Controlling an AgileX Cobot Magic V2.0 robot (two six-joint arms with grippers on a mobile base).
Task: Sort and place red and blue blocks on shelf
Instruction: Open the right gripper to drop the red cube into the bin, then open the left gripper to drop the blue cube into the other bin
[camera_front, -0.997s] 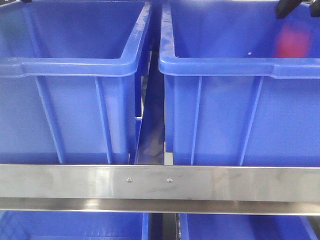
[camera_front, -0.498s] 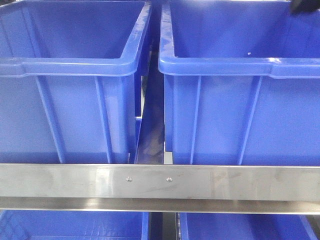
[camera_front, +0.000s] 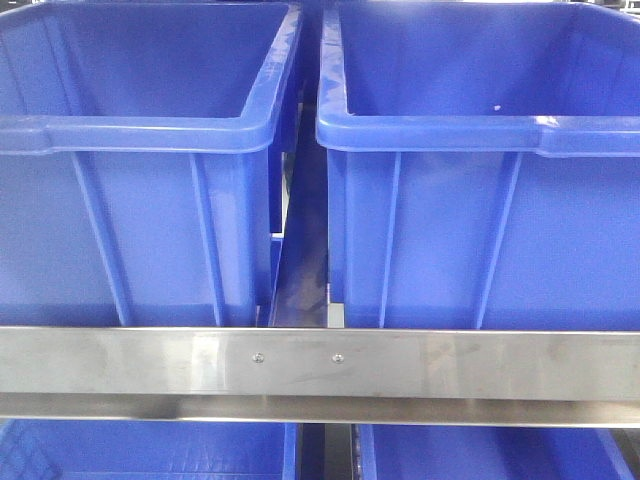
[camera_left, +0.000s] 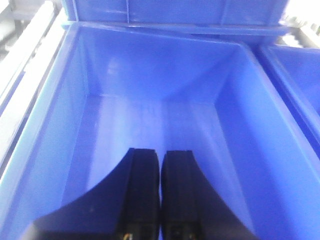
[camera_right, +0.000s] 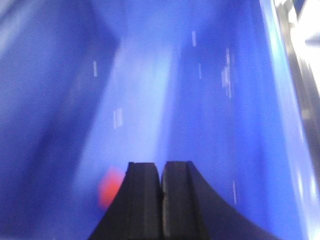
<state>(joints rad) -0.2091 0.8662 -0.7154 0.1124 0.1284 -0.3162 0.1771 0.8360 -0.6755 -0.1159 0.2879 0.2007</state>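
The red block (camera_right: 111, 187) shows blurred in the right wrist view, lying on the floor of a blue bin just left of my right gripper (camera_right: 161, 167), which is shut and empty above it. My left gripper (camera_left: 160, 155) is shut and empty over the floor of another blue bin (camera_left: 250, 100). The blue block is not in view. The shelf's grey steel front rail (camera_front: 320, 362) crosses the front view below the two bins. Neither gripper shows in the front view.
Two large blue bins (camera_front: 140, 130) (camera_front: 480, 130) stand side by side on the shelf with a narrow gap (camera_front: 300, 260) between them. More blue bins (camera_front: 140, 450) sit on the tier below. A steel rail (camera_right: 295, 45) runs along the right bin's right side.
The right gripper, seen at the top right of the front view a second ago with a red blur below it, has left that view. The bins and rail have not moved.
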